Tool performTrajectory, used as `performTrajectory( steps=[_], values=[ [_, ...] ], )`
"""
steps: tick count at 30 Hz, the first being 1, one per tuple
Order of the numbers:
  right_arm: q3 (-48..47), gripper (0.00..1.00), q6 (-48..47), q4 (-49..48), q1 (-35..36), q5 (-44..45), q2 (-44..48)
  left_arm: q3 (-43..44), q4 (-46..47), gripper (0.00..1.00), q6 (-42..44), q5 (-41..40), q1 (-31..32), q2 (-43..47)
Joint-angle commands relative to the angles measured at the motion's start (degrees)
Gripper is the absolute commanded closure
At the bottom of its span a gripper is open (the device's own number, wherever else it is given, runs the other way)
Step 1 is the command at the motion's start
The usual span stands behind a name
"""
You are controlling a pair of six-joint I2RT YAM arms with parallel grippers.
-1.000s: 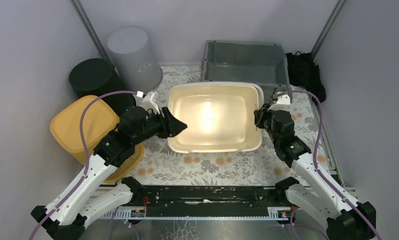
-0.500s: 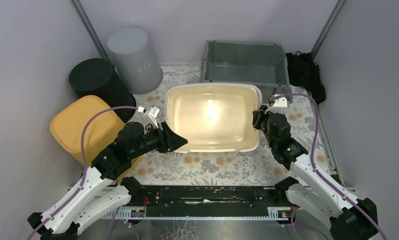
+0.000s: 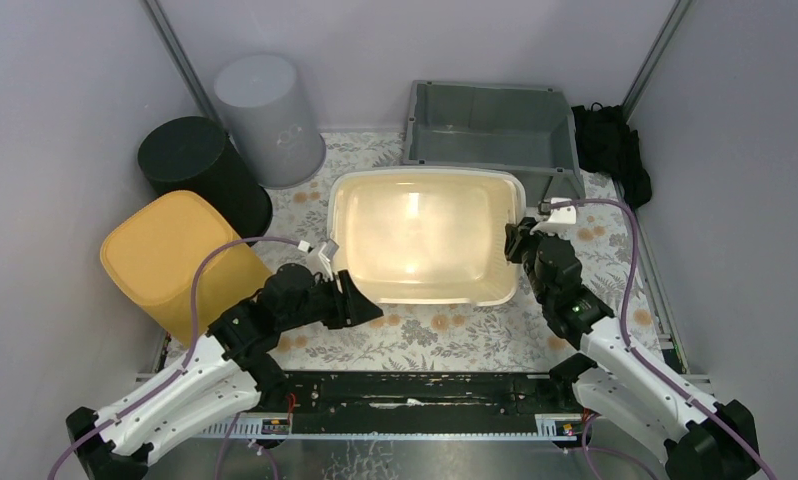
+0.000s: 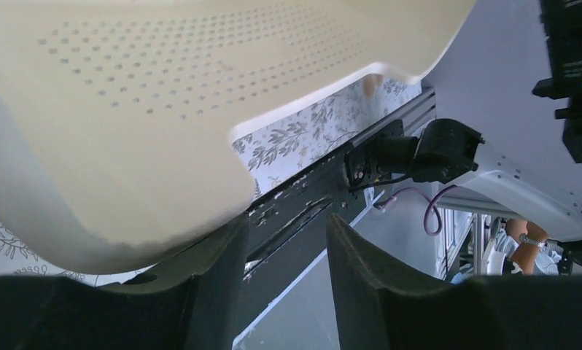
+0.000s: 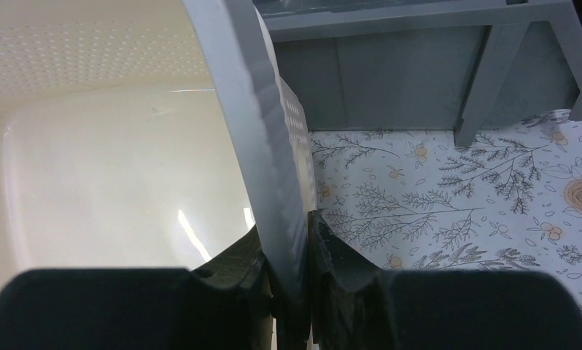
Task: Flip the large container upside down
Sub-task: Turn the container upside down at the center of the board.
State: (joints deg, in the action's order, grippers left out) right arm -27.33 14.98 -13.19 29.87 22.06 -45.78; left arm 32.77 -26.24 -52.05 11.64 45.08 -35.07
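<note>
Above the arms, in the top view, the large container (image 3: pixel 420 245) is sitting open side up mid-table on a floral cloth (image 3: pixel 425 335). It is a rounded rectangle of cream, slightly see-through plastic that is catching a soft glare. The right gripper (image 3: pixel 516 243) is pinching its right-hand rim. The left gripper (image 3: pixel 360 305) is hovering just beside the near-left corner. A grey rectangular bin (image 3: pixel 490 125) is standing right behind the container. A pale grey bucket (image 3: pixel 268 118) and a black bucket (image 3: pixel 200 165), both cylinders, are resting bottom-up at the back left. A yellow tub (image 3: pixel 170 260) with rounded corners is lying bottom-up at the left edge.

From the left wrist, the container's inner wall is filling the upper half of the view, matte and stippled with rows of tiny dots. Its smooth rounded corner is hanging just over one of the two dark fingers (image 4: pixel 211 292). The jaws are standing apart with nothing between them, and only the black rail (image 4: pixel 303 211) and the grey surface beyond it are showing through the gap. Whether that finger is touching the plastic I cannot tell.

From the right wrist, two dark fingers (image 5: pixel 237 266) are clamping the container's thin upright wall, one inside and one outside. The inner surface is looking glossy, and the rim's outer face is dotted. The grey bin's flat, ribbed side is showing beyond it.
</note>
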Motion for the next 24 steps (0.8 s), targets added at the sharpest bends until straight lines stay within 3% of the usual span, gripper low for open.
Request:
performTrajectory(
  steps=[1, 16, 21, 24],
  values=[
    [0.7, 1.0, 3.3, -8.5, 0.6, 1.5, 2.5, -3.3, 5.1, 0.5, -2.0, -1.1, 1.4, 0.0],
    [4.2, 1.0, 4.5, -5.5, 0.9, 0.0, 6.5, -8.8, 8.9, 0.48, -2.0, -2.5, 2.1, -2.9],
    [4.2, 1.0, 4.2, -4.4, 0.9, 0.5, 7.6, -6.0, 8.3, 0.48, -2.2, -2.9, 2.5, -1.8],
    [4.1, 1.0, 4.3, -4.0, 0.9, 1.0, 7.8, -2.4, 4.7, 0.48, -1.3, -7.2, 2.8, 0.1]
  ],
)
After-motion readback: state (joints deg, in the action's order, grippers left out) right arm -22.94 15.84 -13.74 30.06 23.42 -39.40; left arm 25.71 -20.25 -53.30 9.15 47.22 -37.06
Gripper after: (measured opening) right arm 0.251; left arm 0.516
